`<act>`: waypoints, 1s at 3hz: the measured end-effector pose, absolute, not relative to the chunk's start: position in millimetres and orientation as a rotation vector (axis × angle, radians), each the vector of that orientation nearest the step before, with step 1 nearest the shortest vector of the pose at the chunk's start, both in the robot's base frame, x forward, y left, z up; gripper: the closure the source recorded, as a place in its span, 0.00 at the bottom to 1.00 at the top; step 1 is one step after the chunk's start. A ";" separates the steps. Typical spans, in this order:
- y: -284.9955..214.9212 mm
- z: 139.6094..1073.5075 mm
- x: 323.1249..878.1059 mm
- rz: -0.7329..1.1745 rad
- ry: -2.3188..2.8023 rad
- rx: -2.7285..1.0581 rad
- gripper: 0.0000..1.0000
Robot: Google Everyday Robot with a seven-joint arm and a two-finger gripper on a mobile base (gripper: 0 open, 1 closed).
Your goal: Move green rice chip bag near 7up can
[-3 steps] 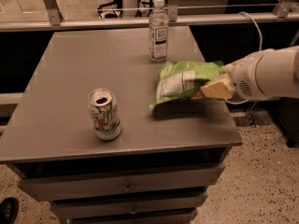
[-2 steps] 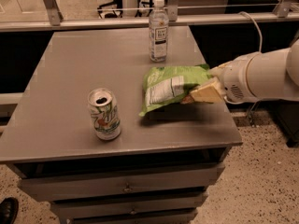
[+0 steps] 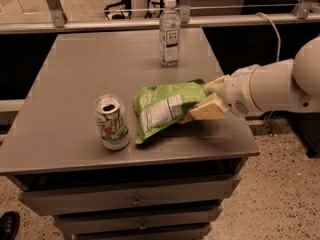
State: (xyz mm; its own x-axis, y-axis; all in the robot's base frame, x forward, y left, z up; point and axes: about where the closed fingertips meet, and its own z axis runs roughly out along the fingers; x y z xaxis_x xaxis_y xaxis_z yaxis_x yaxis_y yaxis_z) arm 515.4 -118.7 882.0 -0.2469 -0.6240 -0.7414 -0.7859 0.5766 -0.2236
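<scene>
Grey tabletop (image 3: 75,74) carries the 7up can (image 3: 111,122); just right of it, the pincer (image 3: 206,99) clasps the green rice chip bag (image 3: 165,109) from the right.

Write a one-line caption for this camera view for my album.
The gripper, over the grey table, holds the green rice chip bag close beside the 7up can.

my gripper (image 3: 204,100) reaches in from the right edge, clamped on the green rice chip bag (image 3: 162,106), just beside the 7up can (image 3: 112,122). the bottle (image 3: 169,31) stands well behind; the table (image 3: 75,69) offers passage on the left.
</scene>
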 end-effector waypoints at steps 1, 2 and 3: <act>-108.4 877.0 512.8 0.285 1.950 -1.191 0.82; -96.2 872.2 511.8 0.329 1.931 -1.239 0.51; -90.3 872.7 513.2 0.348 1.917 -1.256 0.20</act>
State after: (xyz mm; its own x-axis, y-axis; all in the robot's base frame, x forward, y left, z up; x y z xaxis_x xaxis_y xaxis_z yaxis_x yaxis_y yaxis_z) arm 513.2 -90.3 872.7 -0.1864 -0.6426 -0.7432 -0.8628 0.4689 -0.1891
